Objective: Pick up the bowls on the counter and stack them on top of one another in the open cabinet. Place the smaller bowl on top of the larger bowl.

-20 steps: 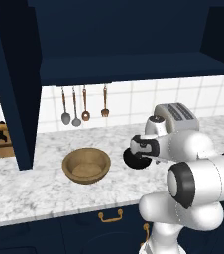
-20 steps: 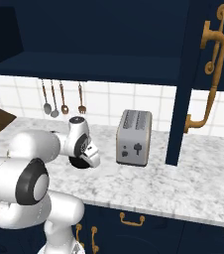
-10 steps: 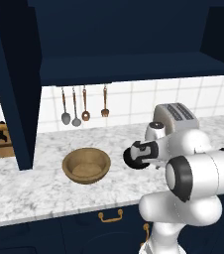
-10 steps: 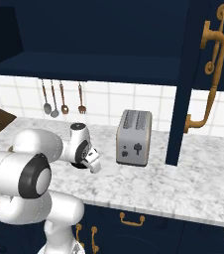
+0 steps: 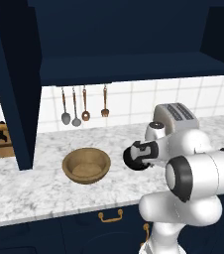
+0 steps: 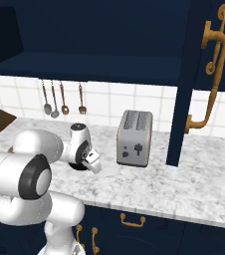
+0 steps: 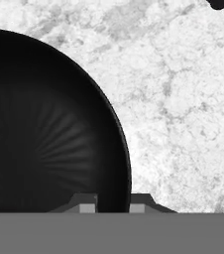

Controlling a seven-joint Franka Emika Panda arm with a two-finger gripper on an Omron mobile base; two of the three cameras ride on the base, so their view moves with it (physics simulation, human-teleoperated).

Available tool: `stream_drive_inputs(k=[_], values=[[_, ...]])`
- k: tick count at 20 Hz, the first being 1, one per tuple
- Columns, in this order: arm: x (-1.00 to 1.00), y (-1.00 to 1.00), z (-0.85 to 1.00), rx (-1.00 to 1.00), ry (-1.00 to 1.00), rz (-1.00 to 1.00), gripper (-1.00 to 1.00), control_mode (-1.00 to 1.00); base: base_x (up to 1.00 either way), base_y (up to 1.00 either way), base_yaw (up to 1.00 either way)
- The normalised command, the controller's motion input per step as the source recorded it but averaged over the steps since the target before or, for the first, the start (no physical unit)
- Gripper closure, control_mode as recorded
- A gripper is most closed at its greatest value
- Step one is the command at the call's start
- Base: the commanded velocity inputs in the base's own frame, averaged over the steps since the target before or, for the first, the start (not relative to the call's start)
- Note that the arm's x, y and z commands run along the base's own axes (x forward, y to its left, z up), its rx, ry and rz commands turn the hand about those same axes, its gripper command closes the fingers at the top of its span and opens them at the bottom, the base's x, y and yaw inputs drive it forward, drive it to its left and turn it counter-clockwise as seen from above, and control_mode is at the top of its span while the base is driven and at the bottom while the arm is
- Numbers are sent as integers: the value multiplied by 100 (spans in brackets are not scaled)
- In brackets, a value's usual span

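Note:
The smaller black bowl sits on the marbled counter, its right rim running down between my two fingertips. My gripper is shut on that rim. From the left base view, the gripper hangs low over the counter with the black bowl at its tip. The larger wooden bowl rests to the left of it, apart and untouched. The open cabinet spans the wall above. In the right base view the gripper and black bowl lie left of the toaster.
A silver toaster stands just right of the hand. Utensils hang on the tiled wall behind. A knife block is at far left. An open cabinet door with a brass handle juts out at right.
My wrist has turned while the hand stayed low at the black bowl. The wooden bowl has not moved.

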Motion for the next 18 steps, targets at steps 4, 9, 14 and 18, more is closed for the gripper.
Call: stream_drive_inputs(k=[4, 9, 14, 18], values=[[-1, 0, 34, 0, -4, 0, 100, -100, 0, 0, 0], [-40, 0, 90, 1, -22, 0, 100, -100, 0, 0, 0], [-28, 23, 92, 0, -16, 0, 100, -100, 0, 0, 0], [0, 99, 32, 0, 0, 1, 100, -100, 0, 0, 0]])
